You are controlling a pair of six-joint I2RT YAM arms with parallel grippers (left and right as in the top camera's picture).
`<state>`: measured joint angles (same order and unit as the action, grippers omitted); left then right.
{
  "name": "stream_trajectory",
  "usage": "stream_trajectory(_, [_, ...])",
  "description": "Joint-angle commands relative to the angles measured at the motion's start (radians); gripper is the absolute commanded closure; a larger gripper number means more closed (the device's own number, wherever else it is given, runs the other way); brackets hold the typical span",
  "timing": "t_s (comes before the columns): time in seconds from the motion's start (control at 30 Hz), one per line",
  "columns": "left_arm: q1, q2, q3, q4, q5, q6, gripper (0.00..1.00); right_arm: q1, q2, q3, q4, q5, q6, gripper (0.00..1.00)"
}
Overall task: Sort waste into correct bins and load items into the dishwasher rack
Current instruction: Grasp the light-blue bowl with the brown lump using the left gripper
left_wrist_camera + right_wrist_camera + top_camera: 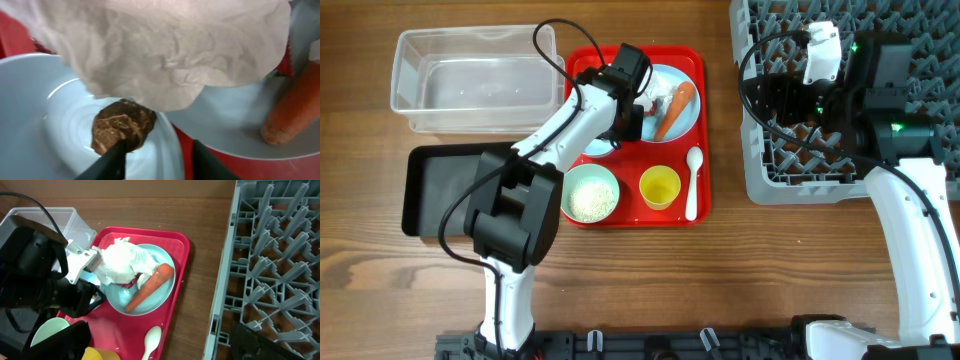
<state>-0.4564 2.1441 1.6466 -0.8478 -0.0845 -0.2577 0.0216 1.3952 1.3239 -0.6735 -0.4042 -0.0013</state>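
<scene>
My left gripper [157, 150] is closing low over the light blue bowl [45, 125]; its left finger touches the small brown food scrap [122, 130] in the bowl. The crumpled white napkin [165, 50] fills the top of the left wrist view. The orange carrot [672, 108] lies on the light blue plate [687, 82]. A bit of red wrapper [131, 284] shows under the napkin. The mint green bowl [591, 193] holds rice. The yellow cup [660, 187] and white spoon [692, 183] lie on the red tray [695, 60]. My right gripper [160, 327] is open and empty at the left edge of the grey rack [840, 180].
The clear tub [470, 80] stands at the back left, and the black tray [435, 185] sits in front of it, partly under my left arm. The rack fills the right side. A black cable loops over the tub's right end.
</scene>
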Motion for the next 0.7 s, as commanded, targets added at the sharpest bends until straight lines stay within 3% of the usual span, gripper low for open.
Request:
stream_trajectory(0.0, [0.0,0.048,0.01,0.008,0.004,-0.009,0.66,-0.002,0.008,0.009,0.002,-0.019,0.004,0.08])
stream_trajectory(0.03, [0.0,0.048,0.01,0.008,0.004,-0.009,0.73,-0.002,0.008,0.009,0.003,-0.019,0.004,0.08])
stream_trajectory(0.2, [0.0,0.044,0.011,-0.036,0.004,-0.009,0.81,-0.002,0.008,0.009,0.004,-0.019,0.004,0.08])
stream_trajectory(0.33, [0.0,0.036,0.011,-0.103,0.004,-0.009,0.96,-0.002,0.008,0.009,0.004,-0.02,0.004,0.08])
stream_trajectory(0.47, [0.0,0.02,0.011,-0.116,0.005,-0.013,0.96,-0.002,0.008,0.009,0.003,-0.02,0.004,0.08])
stream_trajectory(0.67, [0.001,-0.154,0.124,-0.239,0.005,-0.022,0.96,-0.002,0.008,0.009,0.003,-0.02,0.004,0.08])
